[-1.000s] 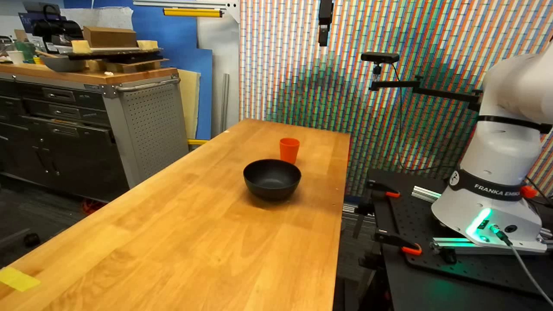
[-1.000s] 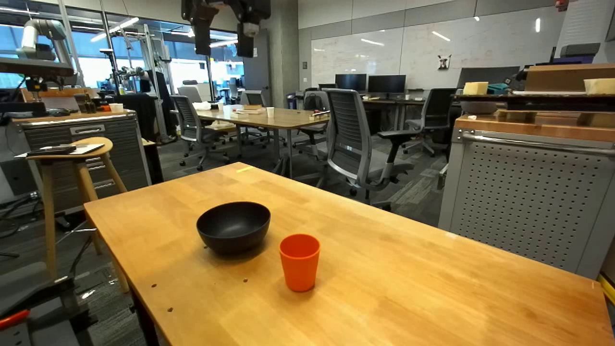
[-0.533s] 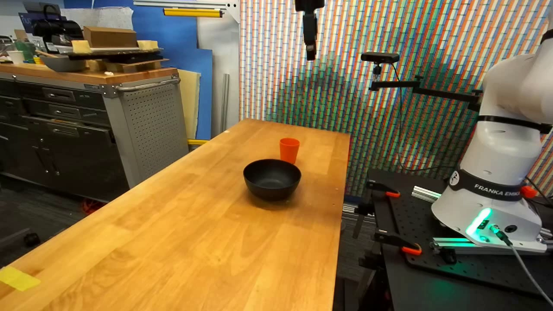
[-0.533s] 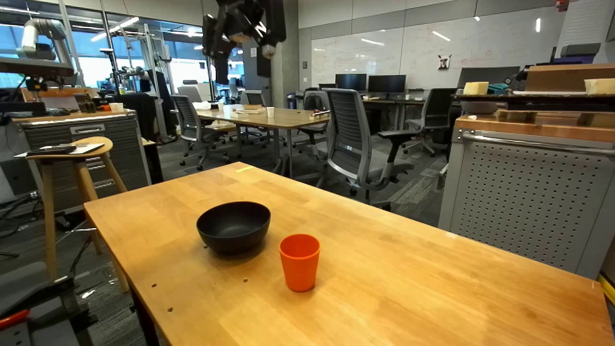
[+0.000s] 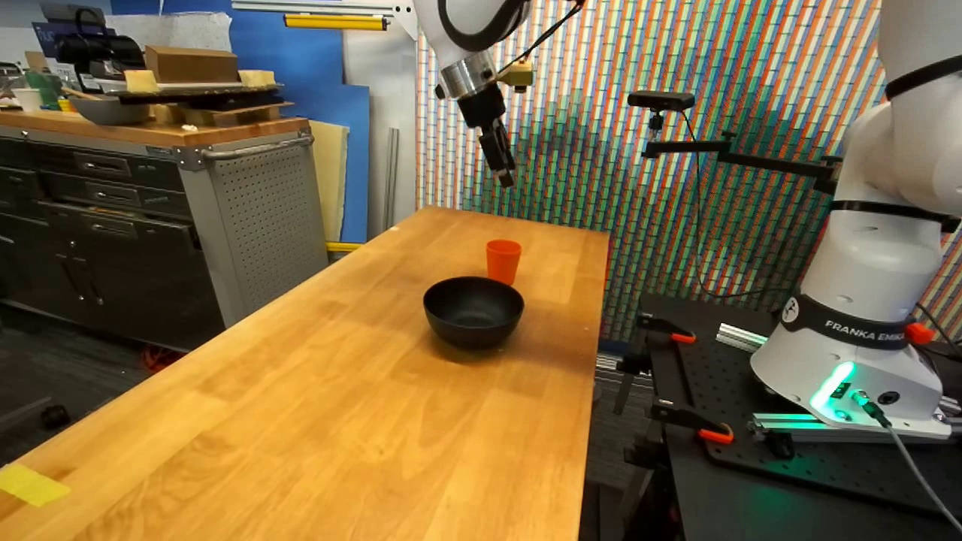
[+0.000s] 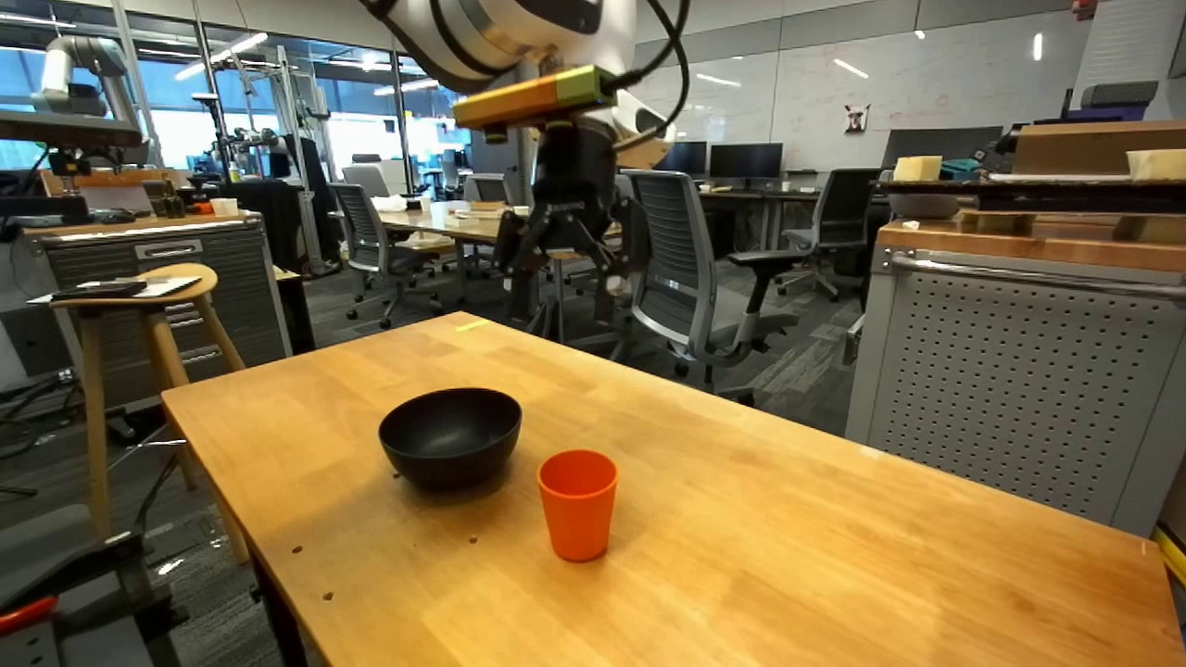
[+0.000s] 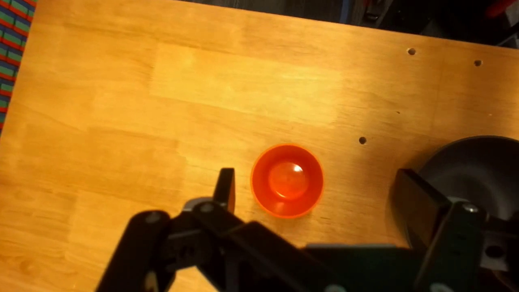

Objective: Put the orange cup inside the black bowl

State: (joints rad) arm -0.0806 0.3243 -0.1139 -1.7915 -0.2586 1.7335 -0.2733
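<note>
In an exterior view, white capitals on the black band (image 5: pixel 849 329) around the robot arm's base (image 5: pixel 875 372) read "FRANKA EMIKA", the final letter hard to make out; a round white logo (image 5: pixel 790 309) precedes them. Writing on the whiteboard (image 6: pixel 954 83) is too faint to read.

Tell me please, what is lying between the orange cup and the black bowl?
Bare wooden tabletop lies between the orange cup and the black bowl in the wrist view, with a small hole off the direct line.
</note>
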